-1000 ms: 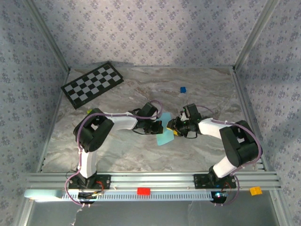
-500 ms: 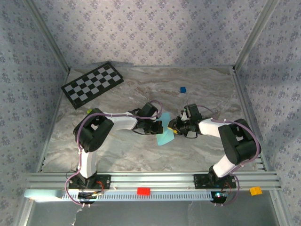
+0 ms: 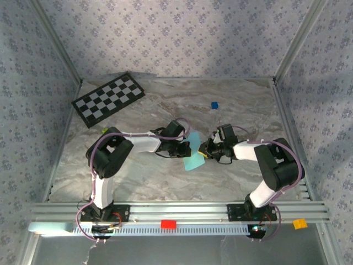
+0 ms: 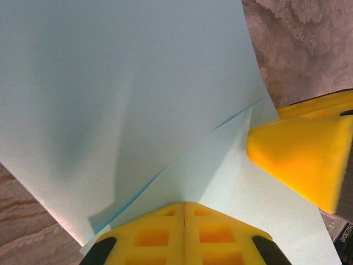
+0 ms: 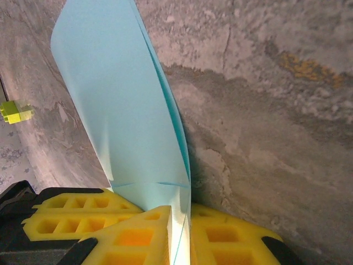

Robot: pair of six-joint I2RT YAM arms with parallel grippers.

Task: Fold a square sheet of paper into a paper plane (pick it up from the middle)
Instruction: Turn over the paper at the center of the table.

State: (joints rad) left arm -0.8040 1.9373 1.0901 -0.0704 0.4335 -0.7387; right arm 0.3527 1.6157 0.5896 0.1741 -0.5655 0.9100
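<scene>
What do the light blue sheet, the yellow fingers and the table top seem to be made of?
The sheet looks like thin matte paper: it bends and holds sharp creases. The yellow fingers are probably moulded plastic or firm foam, dull, with hollow cells. The table top is grey and marble-patterned, either stone or printed laminate; I cannot tell which.

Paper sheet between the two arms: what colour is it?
The sheet is plain light sky-blue, unmarked; the left wrist view shows it best.

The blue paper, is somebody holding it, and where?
Yes. The blue paper is pinched from opposite sides: the left hand grips one folded edge, and the right hand grips the other.
</scene>
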